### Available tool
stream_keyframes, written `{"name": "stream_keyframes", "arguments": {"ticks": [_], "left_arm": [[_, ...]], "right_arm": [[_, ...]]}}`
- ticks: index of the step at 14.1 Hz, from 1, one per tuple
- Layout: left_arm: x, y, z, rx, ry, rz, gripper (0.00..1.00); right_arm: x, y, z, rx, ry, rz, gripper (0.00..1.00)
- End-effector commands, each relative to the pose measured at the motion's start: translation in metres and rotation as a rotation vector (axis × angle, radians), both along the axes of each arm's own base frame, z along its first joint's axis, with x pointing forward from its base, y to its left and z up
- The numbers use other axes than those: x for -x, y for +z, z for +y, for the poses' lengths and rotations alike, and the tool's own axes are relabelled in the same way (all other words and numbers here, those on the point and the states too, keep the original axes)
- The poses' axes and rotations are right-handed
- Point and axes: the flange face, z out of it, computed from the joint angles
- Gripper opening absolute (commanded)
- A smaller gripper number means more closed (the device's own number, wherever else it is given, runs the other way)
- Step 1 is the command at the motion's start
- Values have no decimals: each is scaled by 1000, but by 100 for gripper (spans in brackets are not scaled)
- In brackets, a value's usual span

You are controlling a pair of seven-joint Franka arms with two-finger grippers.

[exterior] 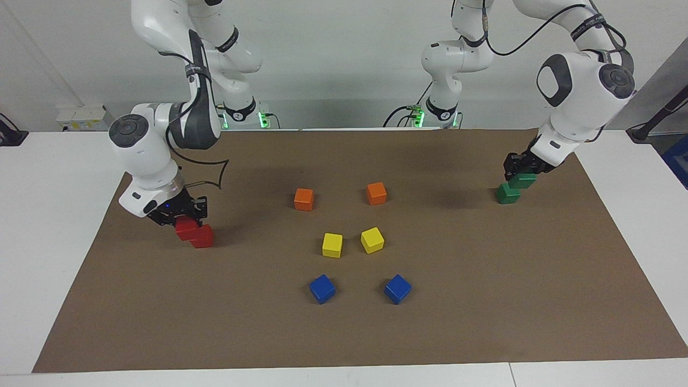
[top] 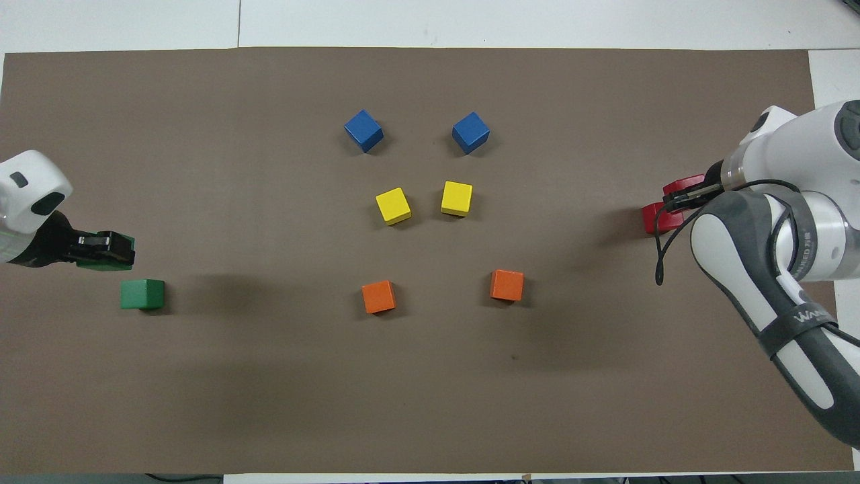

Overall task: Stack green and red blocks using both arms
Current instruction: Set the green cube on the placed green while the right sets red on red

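Two white Franka arms work a counter [exterior: 32,226] covered by a brown mat [exterior: 344,333]. The left claw [exterior: 520,171], closed on a green cube [exterior: 522,180], hangs over the second green cube [exterior: 508,193] lying on the mat at the left arm's end. The right claw [exterior: 179,214], clamped on a red cube [exterior: 185,228], hovers over the second red cube [exterior: 202,237] at the right arm's end. Orange cubes [exterior: 303,199], yellow cubes [exterior: 332,244] and blue cubes [exterior: 322,288] sit mid-mat between them.
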Motion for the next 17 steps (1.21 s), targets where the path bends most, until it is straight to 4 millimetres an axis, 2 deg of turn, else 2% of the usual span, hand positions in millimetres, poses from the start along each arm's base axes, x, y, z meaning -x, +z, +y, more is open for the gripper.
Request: {"name": "stream_keyframes", "arguments": {"ticks": [1,5,10,17], "left_arm": [[33,-25,24,-10,-2,-59,0],[44,-63,32,-18,19,-89,0],[54,-97,33,-27,25,-131,0],[64,-107,37,-28,38,-131,0]], "right_arm": [[12,-9,-6,-2,45,-23,0],[16,-18,-6,-2,51,-22,0],[20,-29,-7,-4,40,-33,0],[26,-35,-12,-8,-20,-21,0]]}}
